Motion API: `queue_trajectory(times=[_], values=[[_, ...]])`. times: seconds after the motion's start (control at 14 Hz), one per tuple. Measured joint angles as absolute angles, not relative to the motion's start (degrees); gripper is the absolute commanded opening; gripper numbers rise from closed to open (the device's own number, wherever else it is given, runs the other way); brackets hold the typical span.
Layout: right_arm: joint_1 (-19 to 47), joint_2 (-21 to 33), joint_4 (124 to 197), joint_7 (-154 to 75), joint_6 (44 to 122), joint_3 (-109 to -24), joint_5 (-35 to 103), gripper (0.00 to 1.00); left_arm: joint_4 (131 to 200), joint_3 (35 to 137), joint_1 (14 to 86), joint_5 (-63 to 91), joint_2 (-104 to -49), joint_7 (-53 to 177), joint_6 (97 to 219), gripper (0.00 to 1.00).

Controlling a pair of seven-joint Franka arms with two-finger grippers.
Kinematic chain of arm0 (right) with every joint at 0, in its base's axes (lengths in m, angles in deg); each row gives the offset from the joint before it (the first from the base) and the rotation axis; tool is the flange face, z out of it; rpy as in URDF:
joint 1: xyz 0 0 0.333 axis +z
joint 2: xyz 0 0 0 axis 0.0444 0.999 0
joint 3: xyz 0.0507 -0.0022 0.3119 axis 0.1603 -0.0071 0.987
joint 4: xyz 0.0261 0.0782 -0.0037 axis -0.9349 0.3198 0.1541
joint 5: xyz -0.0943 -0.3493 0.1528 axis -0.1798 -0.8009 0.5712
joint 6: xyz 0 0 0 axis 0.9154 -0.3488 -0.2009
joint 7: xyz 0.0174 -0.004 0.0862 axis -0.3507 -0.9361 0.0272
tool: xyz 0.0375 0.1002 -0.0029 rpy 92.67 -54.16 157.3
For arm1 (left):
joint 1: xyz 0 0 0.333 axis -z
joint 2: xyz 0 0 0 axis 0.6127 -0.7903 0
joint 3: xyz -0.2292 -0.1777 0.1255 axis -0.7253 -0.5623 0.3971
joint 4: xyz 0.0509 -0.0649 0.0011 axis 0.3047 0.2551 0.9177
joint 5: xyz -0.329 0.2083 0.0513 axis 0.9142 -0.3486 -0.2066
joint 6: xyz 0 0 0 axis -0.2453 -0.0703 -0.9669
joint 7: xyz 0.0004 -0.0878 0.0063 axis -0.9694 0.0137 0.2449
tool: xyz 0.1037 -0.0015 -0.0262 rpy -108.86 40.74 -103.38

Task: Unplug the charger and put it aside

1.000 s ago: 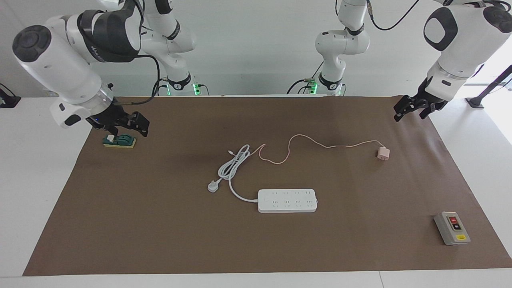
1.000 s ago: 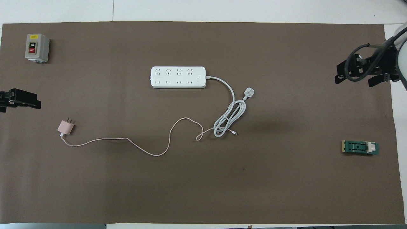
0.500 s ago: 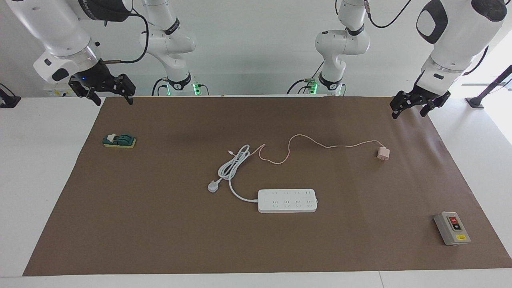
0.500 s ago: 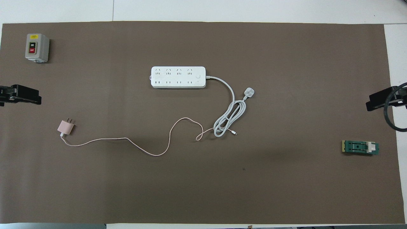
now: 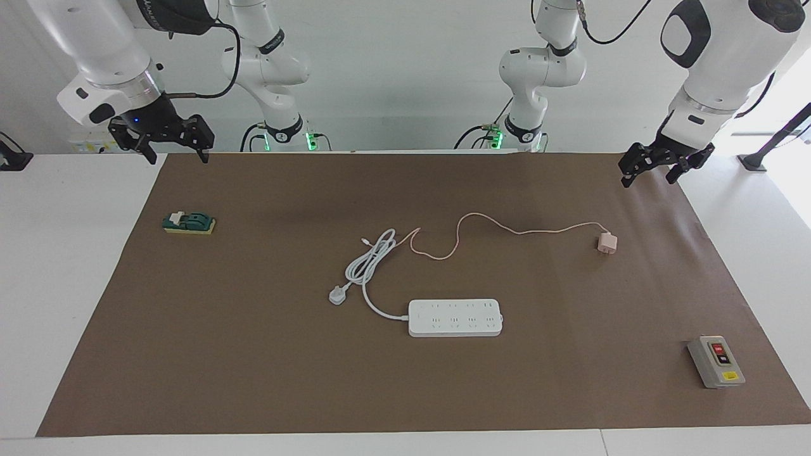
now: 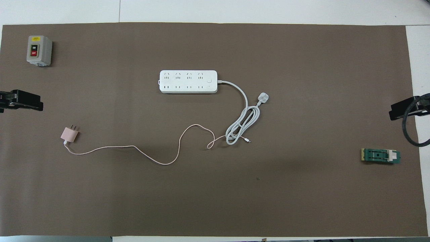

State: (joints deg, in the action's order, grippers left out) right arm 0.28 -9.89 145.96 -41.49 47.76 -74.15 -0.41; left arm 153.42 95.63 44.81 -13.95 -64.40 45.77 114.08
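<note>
The pale pink charger (image 5: 606, 242) lies flat on the brown mat, apart from the white power strip (image 5: 455, 317), nearer to the robots than the strip and toward the left arm's end. Its prongs are bare in the overhead view (image 6: 69, 134). Its thin pink cable (image 5: 507, 229) trails to the coiled white cord. My left gripper (image 5: 647, 183) is open and empty, raised over the mat's corner near the charger. My right gripper (image 5: 177, 158) is open and empty, raised over the mat's corner at the right arm's end.
The strip's white three-pin plug (image 5: 338, 295) and coiled cord lie beside the strip. A green switch block (image 5: 189, 223) sits under the right gripper's side. A grey button box (image 5: 716, 361) stands at the left arm's end, farther from the robots.
My right gripper rose and drew back toward the robots. My left gripper lifted slightly. The charger and strip have not moved.
</note>
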Motion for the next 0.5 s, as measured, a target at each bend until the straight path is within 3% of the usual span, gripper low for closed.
queue_trajectory(times=[0.5], values=[[0.05,-9.89,145.92,-41.97,47.76,-74.12,0.26,1.0,153.42,94.52,44.92,-13.76,-64.4,45.14,113.22,1.0]])
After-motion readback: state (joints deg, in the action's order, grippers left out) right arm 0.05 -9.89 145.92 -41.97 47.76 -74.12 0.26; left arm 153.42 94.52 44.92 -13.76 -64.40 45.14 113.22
